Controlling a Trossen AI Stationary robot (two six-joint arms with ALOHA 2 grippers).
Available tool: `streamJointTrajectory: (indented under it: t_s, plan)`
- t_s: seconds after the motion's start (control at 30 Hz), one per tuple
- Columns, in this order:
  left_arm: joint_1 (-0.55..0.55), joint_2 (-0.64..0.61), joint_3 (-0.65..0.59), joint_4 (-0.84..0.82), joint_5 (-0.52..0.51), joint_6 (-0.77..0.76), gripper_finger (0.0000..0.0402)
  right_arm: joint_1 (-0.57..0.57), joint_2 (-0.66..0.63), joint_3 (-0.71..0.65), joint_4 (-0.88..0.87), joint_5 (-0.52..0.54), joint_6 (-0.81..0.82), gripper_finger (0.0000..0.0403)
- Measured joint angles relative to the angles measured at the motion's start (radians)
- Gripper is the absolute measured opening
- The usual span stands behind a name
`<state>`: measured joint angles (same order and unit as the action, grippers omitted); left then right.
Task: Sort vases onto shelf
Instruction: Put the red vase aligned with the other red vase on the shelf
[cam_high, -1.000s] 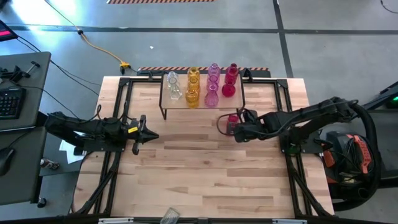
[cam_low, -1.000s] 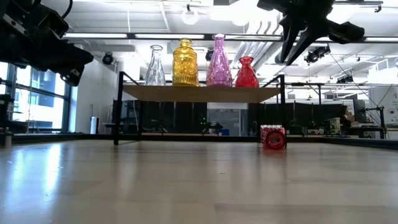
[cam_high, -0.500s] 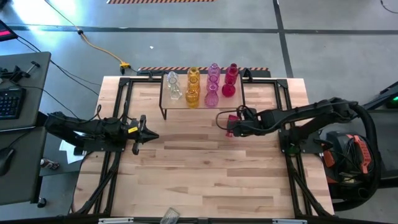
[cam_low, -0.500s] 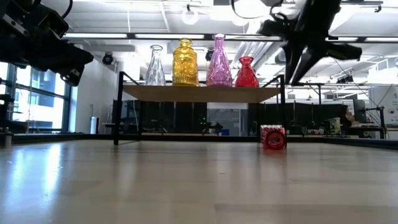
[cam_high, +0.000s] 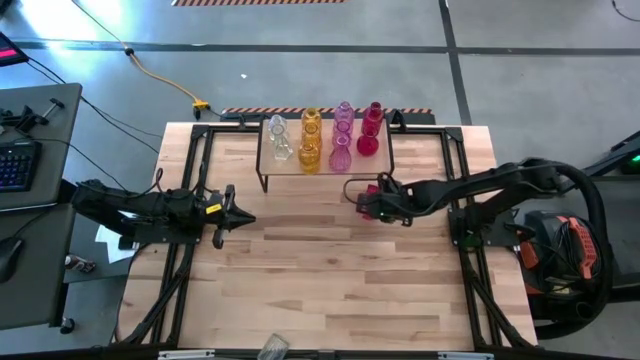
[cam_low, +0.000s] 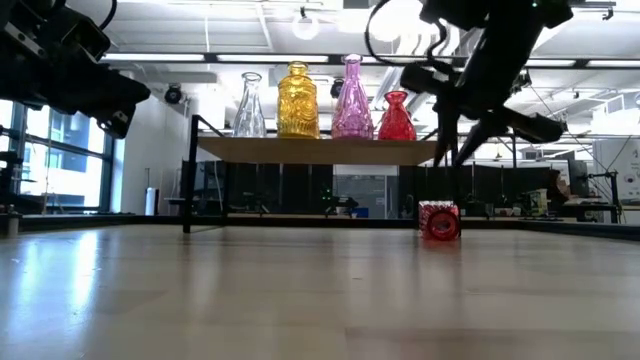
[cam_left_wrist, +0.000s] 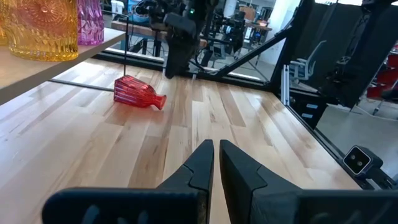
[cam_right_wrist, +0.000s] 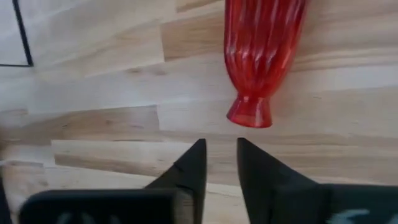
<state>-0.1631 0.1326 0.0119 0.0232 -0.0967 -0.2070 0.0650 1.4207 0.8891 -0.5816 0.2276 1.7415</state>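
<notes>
Ribbed red glass vase (cam_right_wrist: 264, 43) lies on its side on plank counter (cam_high: 330, 280), just off the wood-top, black-legged shelf (cam_high: 325, 165). Right gripper (cam_right_wrist: 217, 155) above its flared mouth, fingers slightly apart, holding nothing. Left gripper (cam_left_wrist: 214, 163) shut, empty, well apart at left. Faceted clear, amber, pink, red vases (cam_low: 320, 105) upright on shelf.

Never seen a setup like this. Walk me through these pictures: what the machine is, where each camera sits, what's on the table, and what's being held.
Two dark robot arms work at a wooden table. One camera looks down from above, one sits at tabletop height, and one rides on each wrist. The shelf carries clear, amber, pink and red vases. One red vase lies on its side on the table. The right gripper hovers over it, fingers slightly apart, holding nothing. The left gripper waits at the table's left side, shut and empty.
</notes>
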Motion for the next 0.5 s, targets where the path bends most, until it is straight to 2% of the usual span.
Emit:
streamJointTrajectory:
  t_s: [0.27,0.5]
  plan:
    - [0.0,0.0,0.0,0.0,0.0,0.0,0.0019,-0.006,0.074,0.033,0.006,0.006,0.025,0.018]
    - [0.0,0.0,0.0,0.0,0.0,0.0,0.0019,-0.006,0.079,0.033,-0.034,0.003,0.035,0.0239]
